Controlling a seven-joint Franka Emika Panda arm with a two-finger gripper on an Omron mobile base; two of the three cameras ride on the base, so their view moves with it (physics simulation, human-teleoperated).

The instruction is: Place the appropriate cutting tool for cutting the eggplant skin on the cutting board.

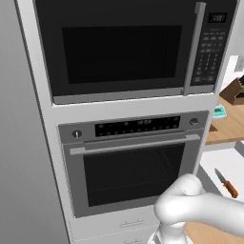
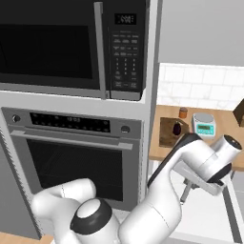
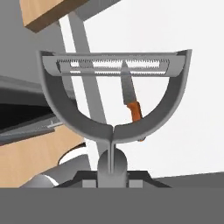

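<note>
pincer [image 2: 187, 189]: mine, clamped on the peeler [image 3: 114, 94] by its handle | cutting board [image 2: 170, 132]: ahead, up on the wooden bench [image 2: 190, 143], carrying the eggplant [image 2: 177, 128] | peeler handle runs along my fingers

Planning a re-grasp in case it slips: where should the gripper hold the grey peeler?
By its short handle, from the end opposite the blade, as the gripper holds the peeler now. The wide curved head and serrated blade are awkward to pinch.
</note>
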